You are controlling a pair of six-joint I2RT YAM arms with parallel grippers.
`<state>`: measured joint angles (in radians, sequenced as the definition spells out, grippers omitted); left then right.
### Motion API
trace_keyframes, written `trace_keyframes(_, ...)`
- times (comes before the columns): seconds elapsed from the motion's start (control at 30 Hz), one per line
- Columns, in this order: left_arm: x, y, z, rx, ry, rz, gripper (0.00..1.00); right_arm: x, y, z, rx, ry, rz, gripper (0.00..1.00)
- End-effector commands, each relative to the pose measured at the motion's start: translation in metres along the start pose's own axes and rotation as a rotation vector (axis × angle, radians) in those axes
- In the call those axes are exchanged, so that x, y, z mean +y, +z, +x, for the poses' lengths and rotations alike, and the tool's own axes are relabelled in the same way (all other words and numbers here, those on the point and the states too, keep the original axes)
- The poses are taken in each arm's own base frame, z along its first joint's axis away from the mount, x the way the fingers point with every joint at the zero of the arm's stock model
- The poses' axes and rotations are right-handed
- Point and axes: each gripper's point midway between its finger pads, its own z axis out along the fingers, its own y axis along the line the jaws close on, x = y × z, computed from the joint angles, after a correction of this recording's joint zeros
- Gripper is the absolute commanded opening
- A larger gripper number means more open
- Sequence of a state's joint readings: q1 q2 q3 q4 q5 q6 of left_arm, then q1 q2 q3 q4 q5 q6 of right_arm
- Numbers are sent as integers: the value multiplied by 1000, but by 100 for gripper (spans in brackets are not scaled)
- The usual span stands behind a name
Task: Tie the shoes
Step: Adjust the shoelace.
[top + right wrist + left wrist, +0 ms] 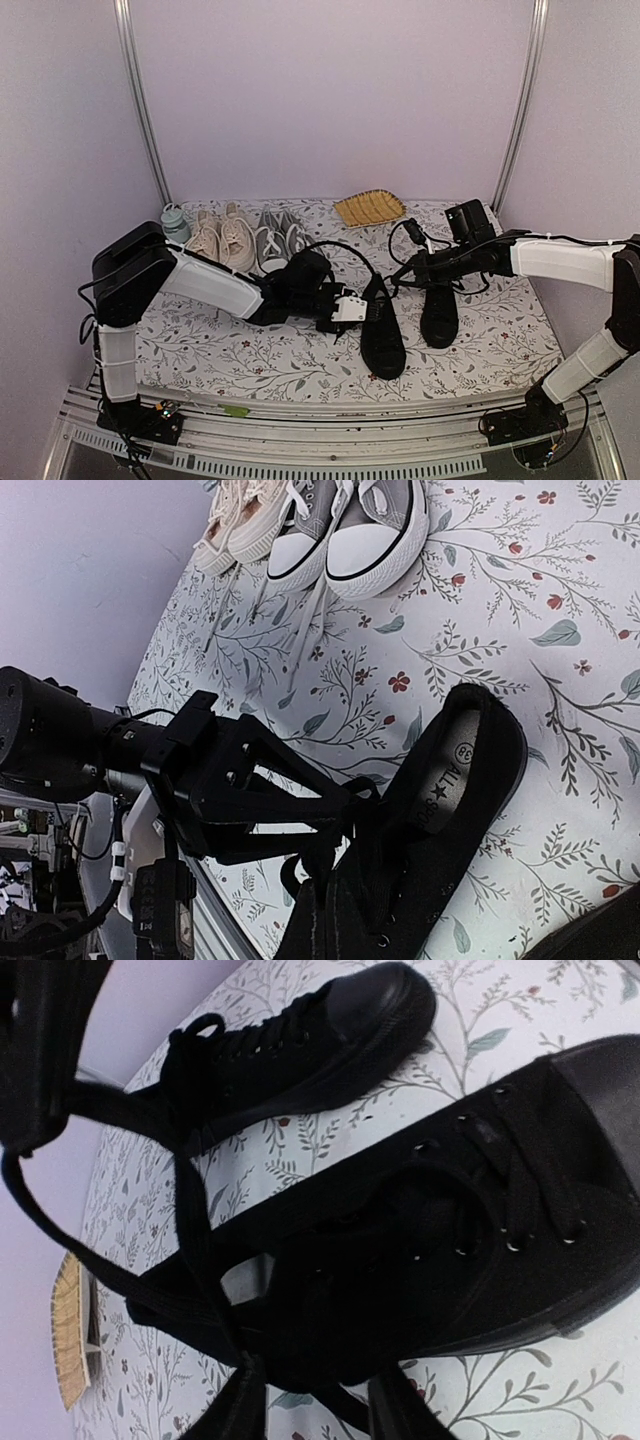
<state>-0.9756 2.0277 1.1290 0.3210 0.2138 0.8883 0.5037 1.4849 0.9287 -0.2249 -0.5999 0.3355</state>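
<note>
Basically well along. The worked shoe (382,338) and the other black shoe (438,318) sit on the bench (220,350), in front of the grey pair (278,245) and off to its right, toes toward the arms. The worked shoe is the one closer to the grey pair. It's laced through the eyelets, but no knot or bow is visible. A lace (195,1250) runs loose off its tongue. At that shoe's collar the left hand (347,797) has its fingers narrowed with strands between them; can't tell if it's actually gripping. Further right of the grey pair, the right hand (408,272) is pressed together. A strand seems to lead to it, hold unconfirmed. On the other black shoe the laces look tied in a bow. My read: first crossover made, only the worked shoe's bow left.
</note>
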Motion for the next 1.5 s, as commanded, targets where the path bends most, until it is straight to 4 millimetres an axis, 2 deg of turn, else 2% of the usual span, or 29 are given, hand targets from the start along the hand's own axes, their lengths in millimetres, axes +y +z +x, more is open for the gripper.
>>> trace_keyframes(0.0,26,1,-12,-11,-20,-100,28,5,-5,-3,-9,-28,-11,0)
trace_keyframes(0.07,24,1,-15,-18,-29,-86,23,6,-5,-2,-4,-30,-11,1)
trace_keyframes(0.17,20,1,-18,-22,-41,-73,9,5,-6,0,5,-37,-6,0)
trace_keyframes(0.27,24,-2,-22,-28,-81,-83,7,6,-8,1,15,-46,-1,1)
trace_keyframes(0.4,35,-6,-24,-48,-190,-71,17,7,-10,1,17,-58,4,1)
trace_keyframes(0.47,34,-2,-17,-31,-259,-37,21,7,-11,1,15,-62,3,1)
trace_keyframes(0.67,10,12,-8,5,-347,118,33,7,-11,1,15,-62,6,1)
trace_keyframes(1.03,15,17,13,85,-351,62,30,8,-16,-1,10,-69,21,1)
trace_keyframes(1.17,22,15,11,81,-368,46,24,7,-16,0,14,-68,25,0)
trace_keyframes(1.3,18,6,-4,21,-363,84,20,6,-16,1,17,-67,31,1)
trace_keyframes(1.33,16,4,-8,2,-359,92,17,6,-16,1,18,-69,32,0)
trace_keyframes(1.4,15,0,-12,-23,-357,94,4,6,-17,1,19,-70,35,1)
trace_keyframes(1.47,16,-2,-15,-32,-356,95,0,7,-17,1,21,-70,38,1)
